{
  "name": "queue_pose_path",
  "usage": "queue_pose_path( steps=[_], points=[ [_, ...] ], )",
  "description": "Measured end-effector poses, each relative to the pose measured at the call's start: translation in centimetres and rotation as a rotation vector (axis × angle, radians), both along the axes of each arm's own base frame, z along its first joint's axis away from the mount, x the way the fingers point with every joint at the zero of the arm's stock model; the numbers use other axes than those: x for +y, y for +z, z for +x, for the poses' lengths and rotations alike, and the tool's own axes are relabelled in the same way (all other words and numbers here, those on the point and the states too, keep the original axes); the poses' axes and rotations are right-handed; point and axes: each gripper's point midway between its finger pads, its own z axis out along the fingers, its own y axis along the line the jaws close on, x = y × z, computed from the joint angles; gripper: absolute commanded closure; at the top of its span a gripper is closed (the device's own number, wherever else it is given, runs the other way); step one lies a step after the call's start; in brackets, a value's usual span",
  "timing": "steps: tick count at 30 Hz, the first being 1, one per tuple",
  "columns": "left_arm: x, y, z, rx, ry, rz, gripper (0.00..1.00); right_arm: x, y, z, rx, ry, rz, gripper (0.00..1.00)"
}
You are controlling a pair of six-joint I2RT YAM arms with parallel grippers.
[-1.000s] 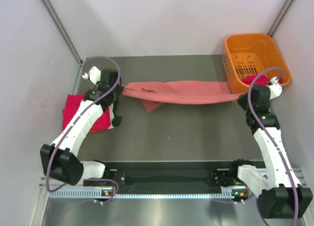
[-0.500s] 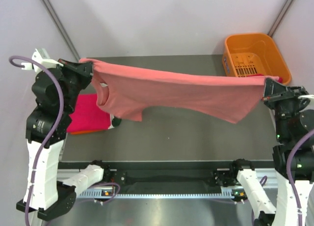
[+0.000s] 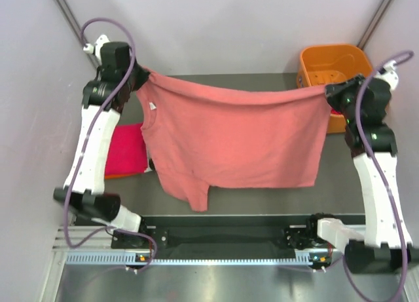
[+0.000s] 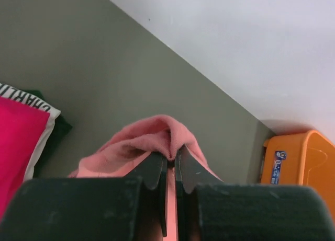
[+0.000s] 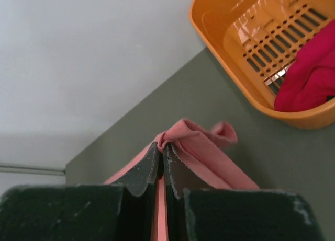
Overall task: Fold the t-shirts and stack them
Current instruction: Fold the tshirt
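Presently, the soft salmon-pink t-shirt (image 3: 236,138) hangs as a broad sagging sheet; left end effector (image 4: 171,160) and right end effector (image 5: 161,149) each clamp tight on a bunched upper corner.

White arms (image 3: 91,145) carry black joints (image 3: 115,55), purple cables (image 3: 133,53).

Lighting bright, even and diffuse in all views; shadows faint. Top view sharp; the salmon-pink t-shirt (image 3: 236,141) renders evenly; mild glare on the metal rail (image 3: 216,257) at 6 o'clock. Wrist views: left fingers (image 4: 151,172) and right fingers (image 5: 140,174) blurred at 6 o'clock. Left wrist view: soft shadow by the orange basket (image 4: 298,162) at 4 o'clock.
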Motion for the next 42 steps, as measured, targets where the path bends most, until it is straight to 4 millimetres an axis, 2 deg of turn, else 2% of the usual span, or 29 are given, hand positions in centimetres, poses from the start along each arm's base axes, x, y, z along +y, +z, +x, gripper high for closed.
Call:
queue_pose_path(
  steps=[3, 6, 8, 12, 14, 16, 18, 19, 21, 23, 24, 26, 28, 30, 32, 35, 37, 42],
  points=[
    [0.4, -1.3, 4.7, 0.042, -0.015, -0.029, 1.00, 0.4, -0.6, 3.9, 0.060, 0.023, 0.010, 1.00],
    [1.9, -0.2, 8.1, 0.004, -0.021, -0.072, 1.00, 0.8, 1.8, 7.1, 0.038, 0.050, 0.019, 1.00],
    [2.5, 1.8, 9.4, -0.053, -0.043, -0.104, 1.00, 1.0, 4.4, 8.3, -0.011, 0.065, 0.028, 1.00],
    [2.8, 5.4, 10.1, -0.169, -0.104, -0.156, 1.00, 0.6, 9.3, 8.9, -0.125, 0.100, 0.069, 1.00],
    [2.6, 6.4, 10.4, -0.213, -0.137, -0.167, 1.00, 0.5, 10.3, 9.2, -0.161, 0.126, 0.092, 1.00],
    [2.2, 5.9, 11.0, -0.246, -0.173, -0.170, 1.00, 0.7, 9.7, 10.1, -0.162, 0.159, 0.108, 1.00],
    [1.8, 3.3, 11.4, -0.226, -0.195, -0.175, 1.00, 1.2, 6.9, 11.3, -0.118, 0.199, 0.138, 1.00],
    [1.6, 1.1, 11.5, -0.193, -0.207, -0.181, 1.00, 1.5, 4.7, 12.0, -0.087, 0.218, 0.155, 1.00],
    [1.3, -3.4, 12.0, -0.127, -0.225, -0.185, 1.00, 1.9, -1.1, 12.9, 0.018, 0.238, 0.194, 1.00],
    [0.9, -9.0, 11.7, -0.034, -0.233, -0.194, 1.00, 2.3, -8.2, 12.8, 0.160, 0.242, 0.239, 1.00],
    [0.9, -11.6, 11.2, 0.010, -0.230, -0.196, 1.00, 2.5, -11.1, 12.4, 0.223, 0.242, 0.256, 1.00],
    [0.6, -17.1, 8.9, 0.126, -0.222, -0.206, 1.00, 2.7, -16.2, 11.1, 0.327, 0.238, 0.282, 1.00],
    [0.6, -21.1, 5.8, 0.205, -0.208, -0.208, 1.00, 2.9, -19.5, 9.7, 0.392, 0.236, 0.291, 1.00],
    [0.6, -22.9, 2.9, 0.246, -0.201, -0.209, 1.00, 3.0, -21.8, 8.1, 0.431, 0.237, 0.287, 1.00],
    [0.5, -23.0, 0.6, 0.238, -0.205, -0.205, 1.00, 3.1, -23.5, 6.2, 0.459, 0.238, 0.271, 1.00],
    [0.2, -22.3, -2.2, 0.185, -0.226, -0.195, 1.00, 2.9, -25.0, 3.7, 0.472, 0.234, 0.236, 1.00],
    [0.1, -22.6, -4.2, 0.168, -0.237, -0.182, 1.00, 2.6, -25.8, 2.1, 0.478, 0.223, 0.210, 1.00],
    [0.1, -25.8, -8.1, 0.222, -0.251, -0.156, 1.00, 0.8, -28.1, -2.3, 0.504, 0.160, 0.136, 1.00]
  ],
)
